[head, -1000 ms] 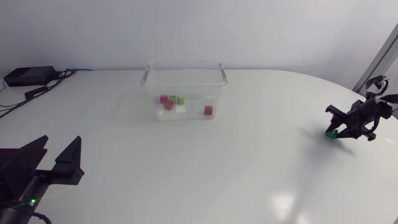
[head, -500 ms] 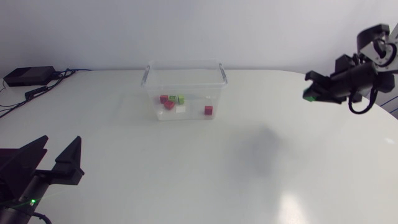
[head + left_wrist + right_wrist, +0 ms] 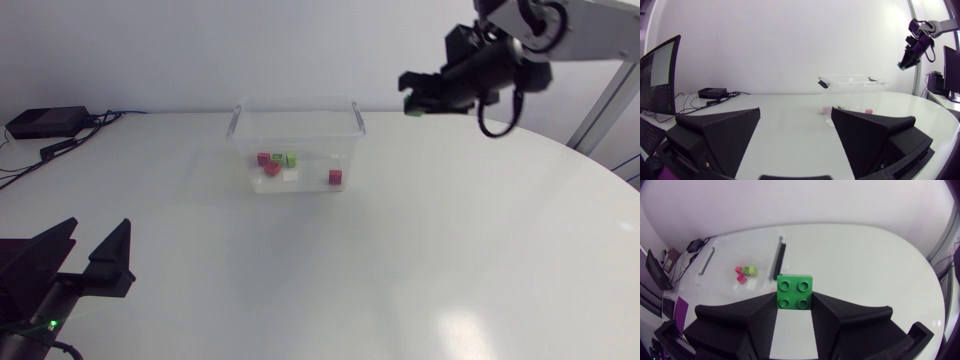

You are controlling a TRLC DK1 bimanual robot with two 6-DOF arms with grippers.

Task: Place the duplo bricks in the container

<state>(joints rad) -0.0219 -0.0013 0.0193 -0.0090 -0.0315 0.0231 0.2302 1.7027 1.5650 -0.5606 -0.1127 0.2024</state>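
A clear plastic container [image 3: 298, 128] stands at the table's far middle, holding red and green duplo bricks [image 3: 275, 163] and one red brick [image 3: 335, 177] apart at its right. My right gripper [image 3: 413, 96] hangs high in the air, right of the container, shut on a green duplo brick [image 3: 794, 291] that shows studs-up between its fingers; the container [image 3: 742, 262] lies below and ahead of it. My left gripper [image 3: 68, 258] rests open and empty at the near left; in its wrist view the container [image 3: 852, 86] is far ahead and my right gripper [image 3: 906, 61] is high above.
A black box [image 3: 45, 122] with cables lies at the far left corner of the table. Wide white tabletop [image 3: 400, 260] spreads between the container and the near edge.
My right arm has lifted the green brick off the table at the right and carried it up and leftward toward the container. My left arm has not moved.
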